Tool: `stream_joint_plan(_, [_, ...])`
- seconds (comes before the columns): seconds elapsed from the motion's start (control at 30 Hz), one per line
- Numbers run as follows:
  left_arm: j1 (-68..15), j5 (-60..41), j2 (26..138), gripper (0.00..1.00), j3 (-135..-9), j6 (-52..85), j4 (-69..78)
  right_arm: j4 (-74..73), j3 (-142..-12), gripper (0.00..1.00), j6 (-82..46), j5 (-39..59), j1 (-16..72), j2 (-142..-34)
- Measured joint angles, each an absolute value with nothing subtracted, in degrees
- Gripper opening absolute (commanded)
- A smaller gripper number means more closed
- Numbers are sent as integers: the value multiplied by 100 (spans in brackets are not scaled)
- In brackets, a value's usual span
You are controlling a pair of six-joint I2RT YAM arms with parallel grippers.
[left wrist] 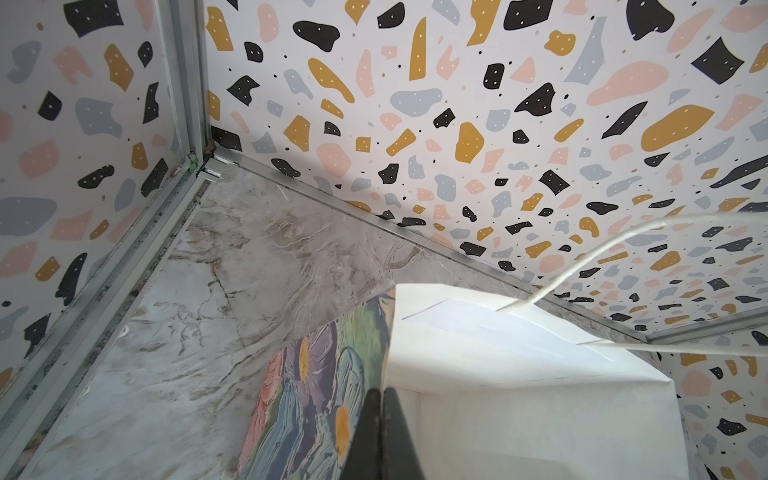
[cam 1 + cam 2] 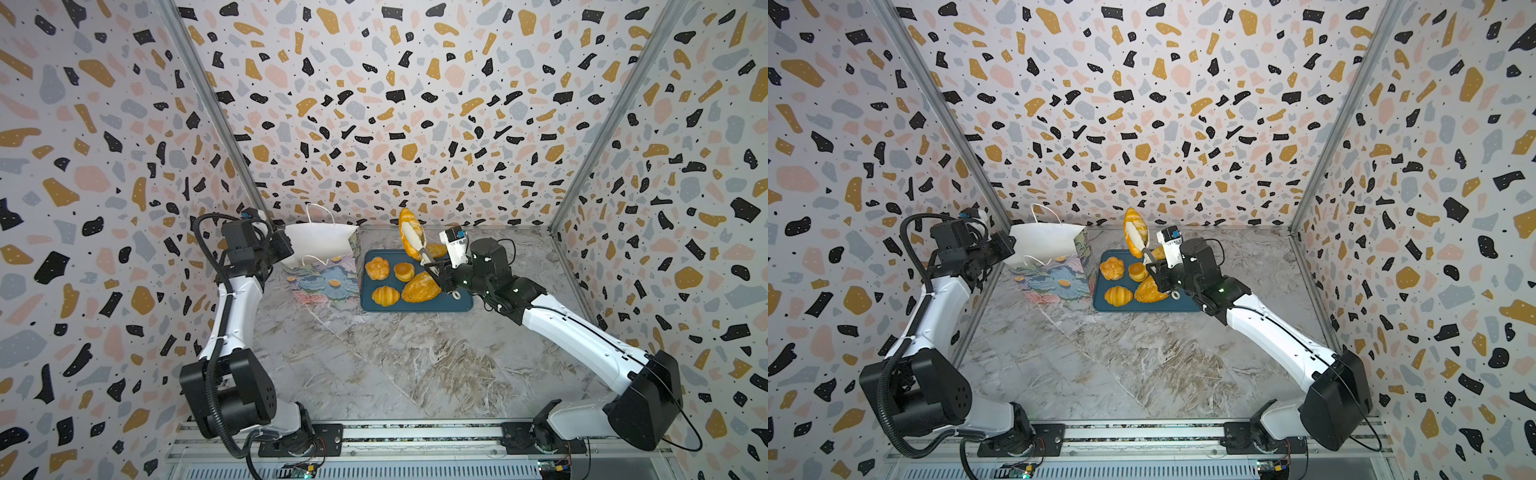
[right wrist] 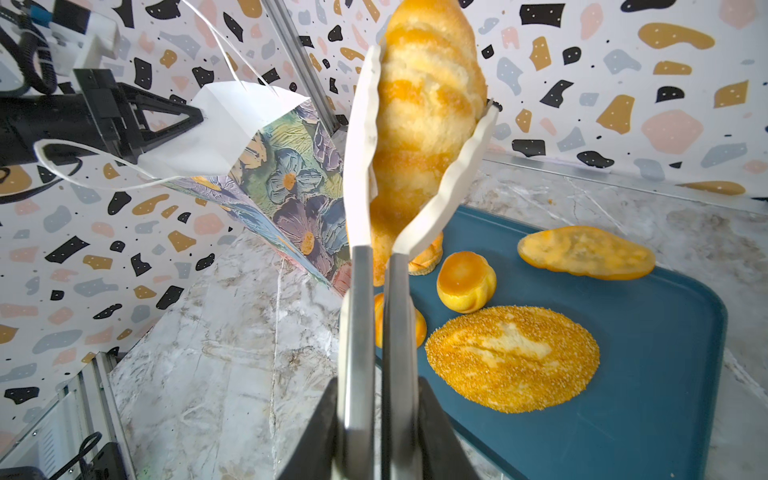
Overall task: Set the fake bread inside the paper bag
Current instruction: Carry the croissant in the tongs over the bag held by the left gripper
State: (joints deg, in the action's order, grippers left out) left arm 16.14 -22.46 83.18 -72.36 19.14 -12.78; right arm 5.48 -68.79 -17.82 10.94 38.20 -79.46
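Observation:
The paper bag (image 2: 320, 243) (image 2: 1046, 243) leans at the back left, its white inside facing up and its flowered side (image 3: 299, 187) toward the tray. My left gripper (image 2: 286, 249) (image 1: 381, 392) is shut on the bag's rim (image 1: 498, 374). My right gripper (image 2: 440, 276) (image 3: 378, 399) is shut on metal tongs (image 2: 424, 253) (image 3: 370, 291). Their white tips clamp a ridged long roll (image 2: 409, 232) (image 2: 1136, 230) (image 3: 428, 104), lifted above the tray beside the bag. On the tray lie a knotted roll (image 2: 377, 268), a round bun (image 2: 404, 271) (image 3: 465, 280), a croissant (image 2: 385, 296), a seeded loaf (image 2: 420, 287) (image 3: 513, 357) and another long roll (image 3: 586, 251).
The dark blue tray (image 2: 457, 305) (image 3: 665, 353) sits right of the bag on the marble table (image 2: 395, 365). Patterned walls enclose the back and both sides. The bag's thin cord handles (image 1: 582, 266) stick up near the back wall.

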Motion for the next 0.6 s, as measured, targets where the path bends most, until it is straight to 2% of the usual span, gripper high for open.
stream_joint_plan(0.6, [1614, -2246, 8318, 0, -7234, 1914, -1275, 104, -7561, 24, -1243, 1197, 4265, -8440])
